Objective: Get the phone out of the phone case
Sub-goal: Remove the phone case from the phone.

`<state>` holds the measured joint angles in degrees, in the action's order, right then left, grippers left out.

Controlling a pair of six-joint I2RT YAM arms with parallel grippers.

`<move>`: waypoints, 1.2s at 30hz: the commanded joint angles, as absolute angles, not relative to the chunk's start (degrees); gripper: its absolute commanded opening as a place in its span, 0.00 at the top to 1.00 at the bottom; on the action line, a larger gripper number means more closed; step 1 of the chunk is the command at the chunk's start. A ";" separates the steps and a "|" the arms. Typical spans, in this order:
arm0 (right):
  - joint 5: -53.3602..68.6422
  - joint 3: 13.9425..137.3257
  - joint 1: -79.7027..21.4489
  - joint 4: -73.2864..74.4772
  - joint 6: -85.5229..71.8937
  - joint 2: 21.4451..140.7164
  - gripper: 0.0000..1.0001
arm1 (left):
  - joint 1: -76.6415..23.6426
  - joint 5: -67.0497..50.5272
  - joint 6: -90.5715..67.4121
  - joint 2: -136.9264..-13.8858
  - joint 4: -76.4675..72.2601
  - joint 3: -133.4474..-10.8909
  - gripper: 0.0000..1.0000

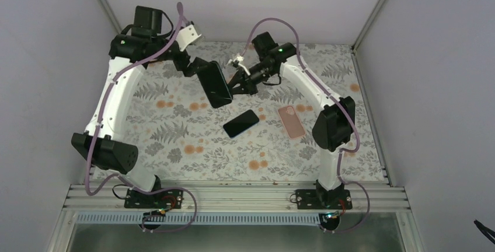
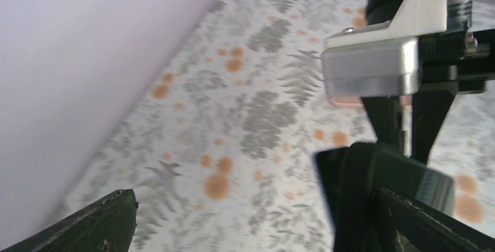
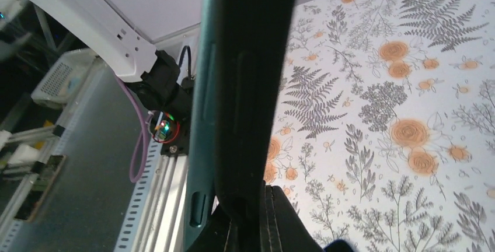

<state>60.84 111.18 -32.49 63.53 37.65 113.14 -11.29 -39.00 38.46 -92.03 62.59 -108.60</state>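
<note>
Above the desk (image 1: 175, 147), between the arms, the right fingers (image 2: 382, 118) are clamping the dark case (image 1: 215, 84) by its side — its long axis is pointing toward the left fingers (image 2: 99, 223), which are standing spread wide, gripping nothing.

The worktop (image 1: 192, 164) lay under a pale cloth (image 1: 163, 106) printed with grey ferns and orange flowers. Plain lilac-grey walls (image 1: 46, 59) closed it in on the left, back and right, and slim aluminium posts (image 1: 377, 7) stood in the two back corners. A ribbed aluminium rail (image 1: 233, 196) ran along the near edge, with a dull grey metal surface (image 1: 233, 239) below it. The light was soft and even, and shadows on the cloth were faint.
</note>
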 commanded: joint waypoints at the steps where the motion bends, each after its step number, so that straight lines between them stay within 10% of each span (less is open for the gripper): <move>1: 71.27 113.08 -28.94 68.58 41.45 113.79 0.97 | -10.34 -29.99 34.96 -88.72 53.88 -108.50 0.00; 16: 61.42 122.33 -17.25 43.60 2.55 125.17 0.97 | -31.59 1.03 32.41 -82.42 29.28 -90.16 0.00; 36: 46.50 121.56 -17.02 36.36 -5.15 122.34 0.97 | -39.19 11.27 32.27 -98.67 4.00 -81.32 0.00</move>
<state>46.30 121.93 -16.14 40.62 -3.55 127.46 -38.65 8.29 33.85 -95.31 7.16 -77.73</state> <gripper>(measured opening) 0.062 0.999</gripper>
